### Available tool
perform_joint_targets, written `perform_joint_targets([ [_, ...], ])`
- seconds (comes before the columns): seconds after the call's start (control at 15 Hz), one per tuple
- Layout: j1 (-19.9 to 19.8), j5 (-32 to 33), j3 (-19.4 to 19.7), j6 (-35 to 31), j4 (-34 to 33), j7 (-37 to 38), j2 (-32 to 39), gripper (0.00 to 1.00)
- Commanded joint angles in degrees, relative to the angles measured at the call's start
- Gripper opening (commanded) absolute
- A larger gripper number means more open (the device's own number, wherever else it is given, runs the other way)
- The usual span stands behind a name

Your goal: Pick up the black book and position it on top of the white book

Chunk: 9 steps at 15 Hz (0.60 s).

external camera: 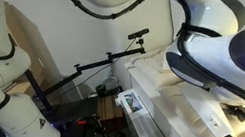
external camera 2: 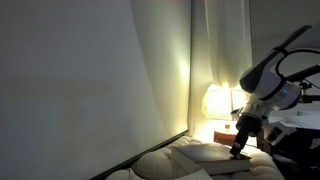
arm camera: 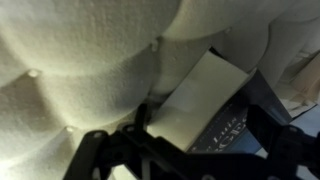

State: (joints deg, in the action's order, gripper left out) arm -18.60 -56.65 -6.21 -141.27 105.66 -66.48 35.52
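In the wrist view the black book (arm camera: 228, 130), dark blue-black with white lettering, lies on the quilted mattress. Its cover shows between my gripper's (arm camera: 198, 138) dark fingers. The white book (arm camera: 198, 95), flat and pale, lies directly beside it to the upper left; whether the two overlap I cannot tell. My gripper is open and straddles both books from just above, holding nothing. In an exterior view the gripper (external camera 2: 238, 150) points down at the bed, with a pale flat book (external camera 2: 207, 153) just beside it.
The cream quilted mattress (arm camera: 90, 70) bulges around the books. A lit lamp (external camera 2: 217, 102) glows behind the gripper near a curtain. In an exterior view the arm's white body (external camera: 238, 48) fills the frame, with a black camera stand (external camera: 113, 62) behind.
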Motion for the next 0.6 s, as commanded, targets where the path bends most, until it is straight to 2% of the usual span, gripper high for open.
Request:
perform_joint_targets([
  [0.0, 2.23, -1.59, 1.69, -0.84, -2.48, 2.85, 2.04, 1.0],
  [0.27, 3.17, -0.82, 2.67, -0.37, -4.1, 7.1, 3.5, 1.0],
  [0.53, 5.1, 3.26, 4.75, 1.05, -5.54, 16.36, 4.89, 1.0],
])
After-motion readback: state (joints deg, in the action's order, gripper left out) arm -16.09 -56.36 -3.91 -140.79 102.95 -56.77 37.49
